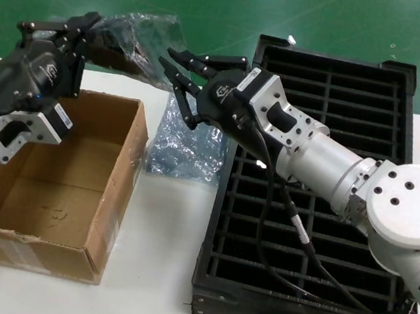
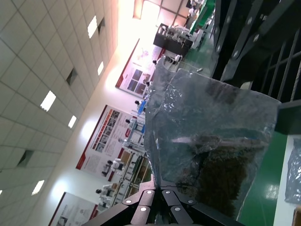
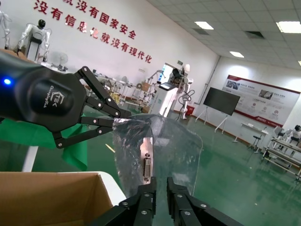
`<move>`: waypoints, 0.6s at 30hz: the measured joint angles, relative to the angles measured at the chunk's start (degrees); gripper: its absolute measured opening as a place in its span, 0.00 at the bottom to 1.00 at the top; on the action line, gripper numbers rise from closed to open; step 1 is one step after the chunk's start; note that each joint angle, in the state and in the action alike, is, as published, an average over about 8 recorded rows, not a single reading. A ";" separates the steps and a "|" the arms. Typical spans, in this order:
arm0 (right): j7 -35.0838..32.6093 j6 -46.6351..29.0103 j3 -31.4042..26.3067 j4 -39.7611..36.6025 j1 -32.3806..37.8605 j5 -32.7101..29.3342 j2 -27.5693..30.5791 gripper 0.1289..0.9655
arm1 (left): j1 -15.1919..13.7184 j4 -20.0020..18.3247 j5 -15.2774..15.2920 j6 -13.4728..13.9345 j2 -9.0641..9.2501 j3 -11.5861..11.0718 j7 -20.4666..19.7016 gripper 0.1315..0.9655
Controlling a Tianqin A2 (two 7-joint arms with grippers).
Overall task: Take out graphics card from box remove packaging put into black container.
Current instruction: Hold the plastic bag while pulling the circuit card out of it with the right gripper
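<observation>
Black container: large black plastic tray [image 1: 403, 81] with narrow crosswise slots in two columns and a raised rim, lying on the right of the white table; its slots appear unfilled.
Box: brown corrugated cardboard box [image 1: 118, 184] with low walls, on the left of the table; the visible floor holds nothing.
Spare bag: a second crinkled bluish plastic bag [image 1: 184, 146] lies on the table between the box and the tray.
Packaging: translucent bluish-grey anti-static bag [image 1: 137, 33], held in the air beyond the far edge of the box, still around its contents.
Graphics card: dark circuit card with a silver end bracket [image 3: 147, 167], seen through the bag in the right wrist view; a port shows on the bracket.
Left gripper: black gripper [image 1: 88, 27] at far left, jaws pinching one end of the bag.
Right gripper: black gripper [image 1: 181, 69] reaching in from the right over the tray's far-left corner, jaws nearly closed and holding nothing.
Key relation: the bagged card lies just to the left of the right gripper's fingertips, its long axis apparently running left to right between the two grippers; the free end faces the right gripper, the likelier arm to grasp it.
</observation>
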 joint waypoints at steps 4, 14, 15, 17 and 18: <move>-1.32 -2.53 3.49 -1.06 -1.13 -1.46 -1.52 0.08 | 1.17 -1.90 0.18 0.04 -0.38 0.40 -0.91 0.01; -3.11 -7.62 9.49 -2.48 -3.25 -4.41 -3.93 0.01 | 4.71 -7.10 0.60 0.34 -1.18 0.54 -0.89 0.01; -3.23 -8.08 9.91 -2.52 -3.40 -4.66 -4.13 0.01 | 4.78 -7.21 0.63 0.35 -1.15 0.60 -0.74 0.01; -3.32 -8.94 10.63 -2.50 -3.67 -5.22 -4.47 0.01 | 4.76 -7.25 0.68 0.39 -1.02 0.75 -0.43 0.01; -3.26 -9.34 10.94 -2.41 -3.79 -5.54 -4.61 0.01 | 4.68 -7.18 0.70 0.42 -0.93 0.84 -0.24 0.01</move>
